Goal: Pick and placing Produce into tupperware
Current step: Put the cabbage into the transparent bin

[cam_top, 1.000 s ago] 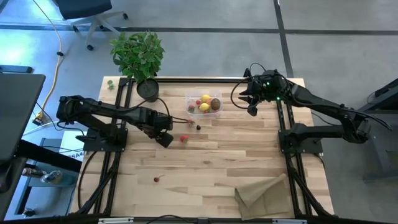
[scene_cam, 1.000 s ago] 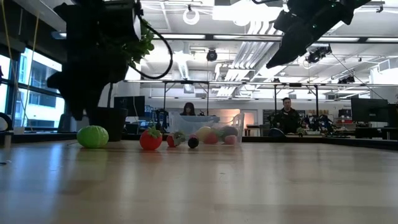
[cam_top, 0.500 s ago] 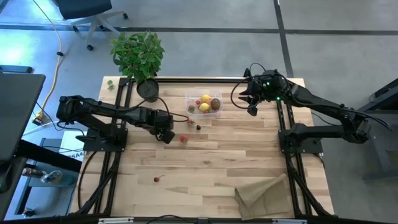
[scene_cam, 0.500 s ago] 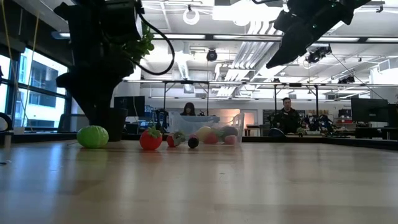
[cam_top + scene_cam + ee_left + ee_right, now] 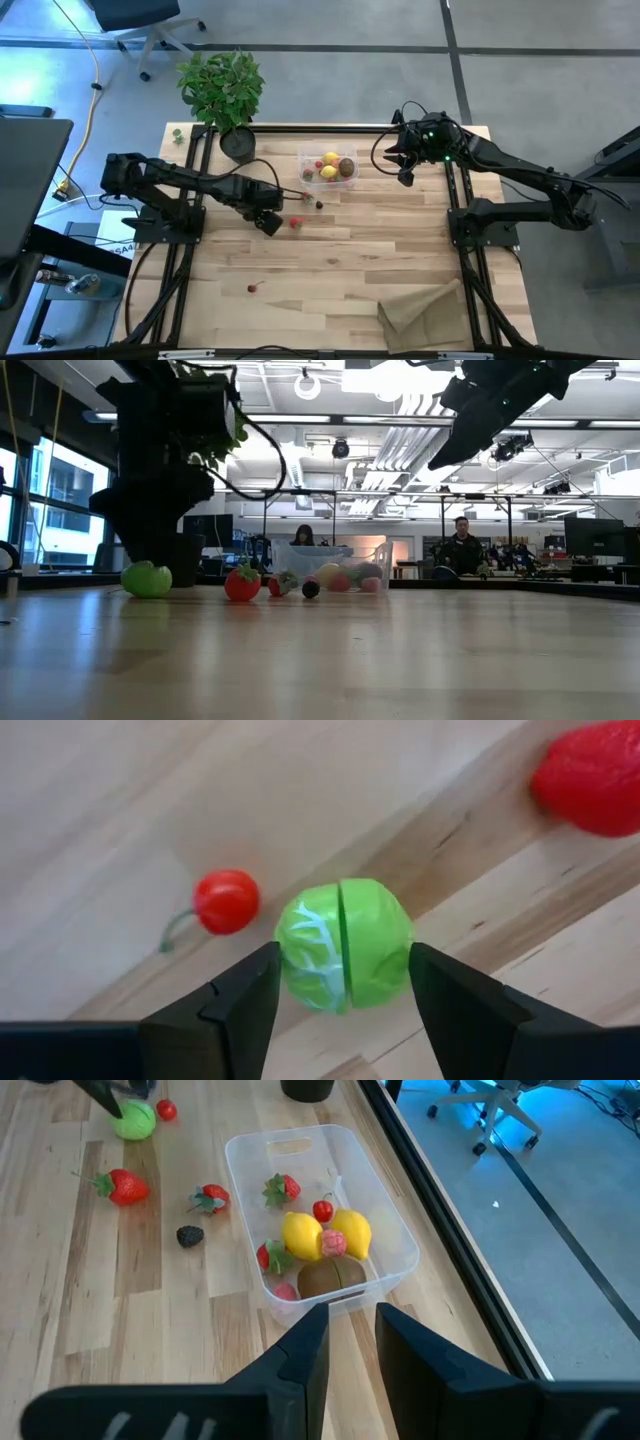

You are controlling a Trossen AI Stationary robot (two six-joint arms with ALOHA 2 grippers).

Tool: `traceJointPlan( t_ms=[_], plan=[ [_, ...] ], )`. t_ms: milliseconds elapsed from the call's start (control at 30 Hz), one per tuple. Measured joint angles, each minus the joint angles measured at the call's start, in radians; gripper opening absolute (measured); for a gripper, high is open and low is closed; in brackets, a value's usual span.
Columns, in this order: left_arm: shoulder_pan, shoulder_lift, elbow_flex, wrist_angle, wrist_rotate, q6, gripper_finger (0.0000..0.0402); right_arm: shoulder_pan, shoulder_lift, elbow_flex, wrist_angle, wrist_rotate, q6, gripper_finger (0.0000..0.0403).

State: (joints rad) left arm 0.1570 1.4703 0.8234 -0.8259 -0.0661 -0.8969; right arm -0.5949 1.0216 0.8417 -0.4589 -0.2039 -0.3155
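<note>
On the table's far side, the tupperware (image 5: 327,167) already holds a good share of the produce: the right wrist view shows two yellow lemons (image 5: 301,1236), a brown kiwi (image 5: 330,1275), a cherry, a pink berry and a couple of strawberries inside it. So the job looks well under way but not finished.

Still out on the wood are a strawberry (image 5: 295,223) near the middle, another small red one and a dark berry (image 5: 319,205) close to the container, a cherry (image 5: 251,288) well apart toward the near edge, and the green cabbage (image 5: 343,956).

The left gripper (image 5: 340,990) is low over that cabbage, fingers spread with one on each side of it and a sliver of gap visible on either flank, so I judge it is about to close rather than holding anything yet. A small red cherry (image 5: 225,902) lies just beside the cabbage.

The right gripper (image 5: 403,160) hangs above the table beside the container, its fingers a narrow gap apart and carrying nothing.

A potted plant (image 5: 224,88) and a paper bag (image 5: 425,308) sit untouched.
</note>
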Motion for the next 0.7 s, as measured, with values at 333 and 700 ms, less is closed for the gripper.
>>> traceJointPlan(
  t_ms=[333,700],
  plan=[
    [0.001,0.053,0.003,0.078,0.017,-0.027,0.0232,0.0,0.0,0.0,-0.001,0.0,0.0,0.0076],
    [0.0,0.058,-0.002,0.067,0.038,-0.028,0.0299,0.0,0.0,0.0,0.0,0.0,0.0,0.0076]
  ],
)
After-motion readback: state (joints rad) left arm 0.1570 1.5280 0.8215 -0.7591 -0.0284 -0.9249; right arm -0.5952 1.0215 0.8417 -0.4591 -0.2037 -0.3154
